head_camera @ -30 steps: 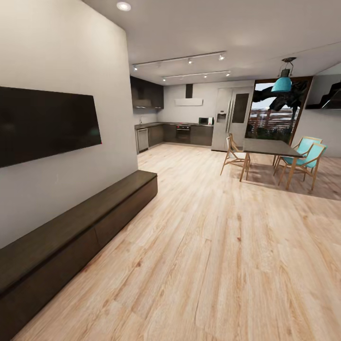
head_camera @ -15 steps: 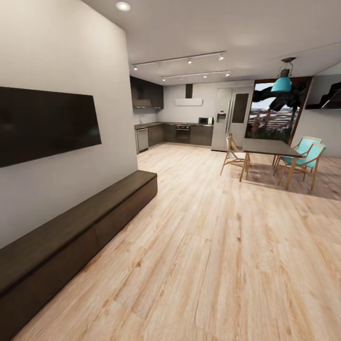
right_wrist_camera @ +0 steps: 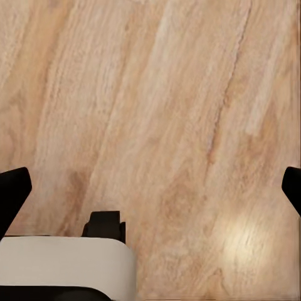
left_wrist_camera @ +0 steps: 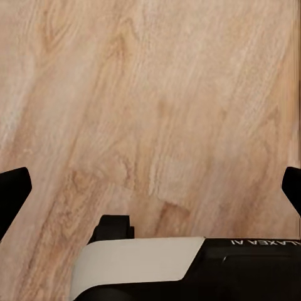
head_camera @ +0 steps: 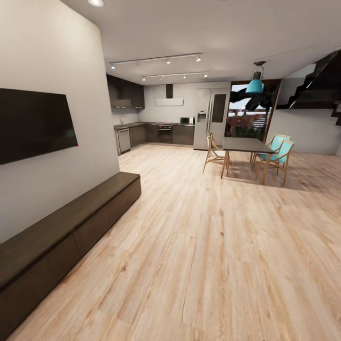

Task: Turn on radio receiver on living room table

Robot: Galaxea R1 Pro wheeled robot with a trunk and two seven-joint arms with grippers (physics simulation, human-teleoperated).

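The radio receiver and the low glossy table are out of view. The head view looks across a light wood plank floor toward a kitchen. In the left wrist view my left gripper hangs over bare floor planks, its dark fingertips far apart at the picture's edges, so it is open with nothing between them. My right gripper stands the same way over the floor, fingertips wide apart, open and empty.
A dark TV hangs on the white wall at left above a long low dark cabinet. A taller dark-topped dining table with chairs stands at the back right. Behind are kitchen units and stairs.
The whole head picture has slid left, so the camera has turned right. The staircase now shows at the right edge. Nothing in the room itself has moved.
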